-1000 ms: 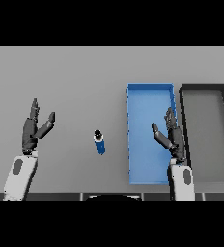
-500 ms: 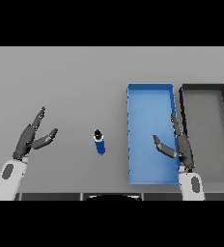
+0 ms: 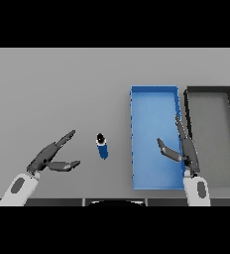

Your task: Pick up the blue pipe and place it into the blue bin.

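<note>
The blue pipe stands on end on the grey table, its dark ring-shaped end facing up, left of the blue bin. My left hand is open to the left of the pipe, fingers and thumb pointing toward it, with a strip of table between, so it does not touch it. My right hand is open over the blue bin, fingers straight and thumb spread to the left.
A dark grey bin stands right of the blue bin, side by side with it. The grey table stretches wide to the left and behind the pipe.
My left hand has dropped lower, turned and reached right toward the pipe. My right hand has drawn back a little toward the lower edge. The pipe has not moved.
</note>
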You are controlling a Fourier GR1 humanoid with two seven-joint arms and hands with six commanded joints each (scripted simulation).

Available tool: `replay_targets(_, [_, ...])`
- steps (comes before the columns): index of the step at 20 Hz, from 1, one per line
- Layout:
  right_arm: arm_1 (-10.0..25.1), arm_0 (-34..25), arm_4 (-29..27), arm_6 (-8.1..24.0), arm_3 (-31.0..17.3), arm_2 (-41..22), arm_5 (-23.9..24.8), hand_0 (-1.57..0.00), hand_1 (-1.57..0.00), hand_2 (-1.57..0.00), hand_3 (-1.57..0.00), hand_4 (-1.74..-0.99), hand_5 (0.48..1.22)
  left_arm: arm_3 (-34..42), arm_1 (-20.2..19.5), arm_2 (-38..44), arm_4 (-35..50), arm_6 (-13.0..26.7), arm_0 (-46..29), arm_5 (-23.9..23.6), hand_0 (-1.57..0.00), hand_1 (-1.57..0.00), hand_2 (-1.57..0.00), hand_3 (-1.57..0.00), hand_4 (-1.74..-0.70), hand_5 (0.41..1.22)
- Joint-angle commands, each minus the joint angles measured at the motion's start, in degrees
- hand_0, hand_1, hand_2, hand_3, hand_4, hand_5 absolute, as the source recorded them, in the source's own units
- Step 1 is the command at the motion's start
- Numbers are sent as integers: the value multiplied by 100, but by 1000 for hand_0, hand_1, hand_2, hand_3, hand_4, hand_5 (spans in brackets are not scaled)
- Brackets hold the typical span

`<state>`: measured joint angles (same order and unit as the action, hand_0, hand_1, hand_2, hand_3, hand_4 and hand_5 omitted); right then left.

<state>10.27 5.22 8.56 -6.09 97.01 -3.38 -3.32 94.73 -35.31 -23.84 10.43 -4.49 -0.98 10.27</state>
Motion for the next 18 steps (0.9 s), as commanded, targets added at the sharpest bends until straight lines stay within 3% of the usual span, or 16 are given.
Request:
replay_targets(1, [-36,-2,34,29,-16,-30,20,1,1,1,1,-1182,618,-70,107,-122,-114,68,56,7,1,1,1,1,-1132,475])
replay_targets(6, [-76,10,7,75,-8,-31,15,1,1,1,1,-1213,625,-112,561,-496,-364,221,248,-31,1,1,1,1,-1146,451])
replay_targets(12, [-41,86,-14,96,63,5,3,1,1,1,1,-1202,621,-863,1389,-702,-636,110,771,-193,1,1,1,1,-1150,460])
replay_targets(15, [-65,120,5,100,41,7,31,1,1,1,1,-1211,634,-1196,1687,-787,-775,-5,965,-251,1,1,1,1,-1120,456])
replay_targets(18, [-51,76,-64,65,83,41,8,1,1,1,1,-1222,642,-1550,1878,-856,-1074,187,1234,-440,1,1,1,1,-1062,425])
